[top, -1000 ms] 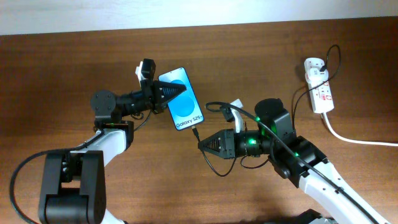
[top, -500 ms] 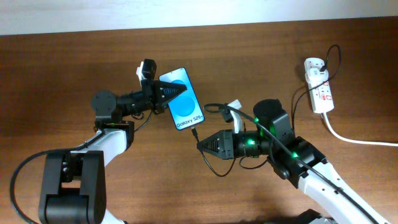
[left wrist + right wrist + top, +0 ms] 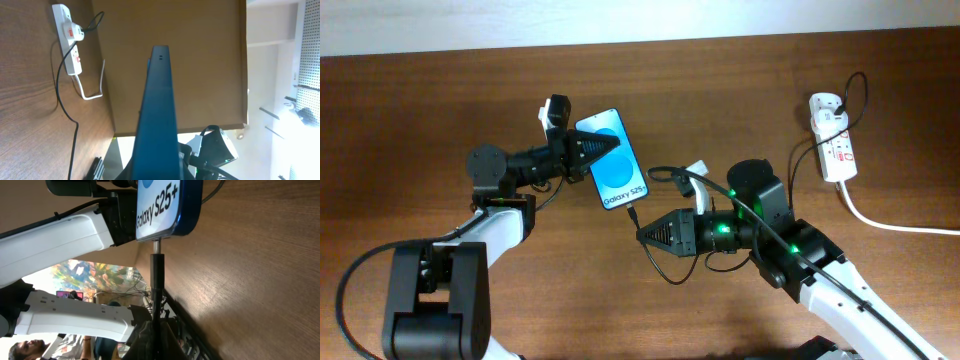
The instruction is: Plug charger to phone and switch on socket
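At centre table, overhead view, I find the phone held in the air at a slant with its blue screen up and its lettered end pointing toward the right arm. The left gripper has its fingers closed on the phone's left long side. From the left wrist I see the phone edge-on, running straight out from the camera.

Just below the lettered end, the right gripper holds the charger by its black connector, fingers narrow around it. In the right wrist view the connector stands in line with the phone, and its metal tip meets the phone's lower edge with some bare metal showing. I cannot tell how far it is seated. The black cable loops back past the right gripper and across the wood.

The socket lies well apart at the far right, a black lead plugged into its far end and a white cord trailing off to the right. Its red switches show in the left wrist view; their position I cannot tell.
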Robot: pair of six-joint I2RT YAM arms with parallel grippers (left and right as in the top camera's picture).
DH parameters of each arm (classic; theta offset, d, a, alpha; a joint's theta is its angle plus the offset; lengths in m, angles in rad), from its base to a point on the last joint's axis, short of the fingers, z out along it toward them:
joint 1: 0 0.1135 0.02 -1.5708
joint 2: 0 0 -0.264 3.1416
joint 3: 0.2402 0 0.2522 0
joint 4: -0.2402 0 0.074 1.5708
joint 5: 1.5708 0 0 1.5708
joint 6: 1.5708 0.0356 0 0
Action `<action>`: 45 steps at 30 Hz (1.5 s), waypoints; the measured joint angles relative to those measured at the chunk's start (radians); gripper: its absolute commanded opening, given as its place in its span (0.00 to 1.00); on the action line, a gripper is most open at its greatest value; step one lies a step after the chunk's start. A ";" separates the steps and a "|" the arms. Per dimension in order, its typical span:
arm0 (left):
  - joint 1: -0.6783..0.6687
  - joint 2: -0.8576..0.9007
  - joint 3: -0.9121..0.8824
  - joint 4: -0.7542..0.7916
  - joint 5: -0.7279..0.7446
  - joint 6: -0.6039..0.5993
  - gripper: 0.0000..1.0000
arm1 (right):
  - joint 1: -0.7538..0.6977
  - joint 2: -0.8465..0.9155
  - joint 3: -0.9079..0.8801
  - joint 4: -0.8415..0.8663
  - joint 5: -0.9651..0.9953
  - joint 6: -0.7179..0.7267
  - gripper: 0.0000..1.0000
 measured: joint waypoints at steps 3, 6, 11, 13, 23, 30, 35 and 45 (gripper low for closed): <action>-0.006 0.000 0.000 0.000 -0.001 0.000 0.00 | 0.001 0.000 0.000 0.003 -0.002 0.000 0.04; -0.008 0.000 0.000 0.000 -0.001 0.000 0.00 | 0.003 0.000 0.000 0.008 -0.008 -0.001 0.04; -0.008 0.000 0.000 0.000 -0.001 0.000 0.00 | 0.003 0.000 0.000 0.008 -0.007 0.000 0.04; -0.008 0.000 0.000 0.000 -0.001 0.000 0.00 | 0.003 0.000 0.000 0.008 -0.006 0.000 0.04; -0.006 0.000 0.000 0.000 -0.010 0.000 0.00 | 0.005 0.000 0.000 0.003 0.039 0.000 0.04; -0.006 0.000 0.000 0.000 -0.012 0.004 0.00 | 0.005 0.000 0.000 0.000 0.050 0.000 0.04; -0.006 0.000 0.000 0.000 -0.011 0.015 0.00 | 0.005 0.000 0.000 0.001 0.050 0.000 0.04; 0.006 0.001 0.008 0.000 -0.020 0.031 0.00 | 0.010 0.000 -0.006 0.067 0.061 -0.025 0.05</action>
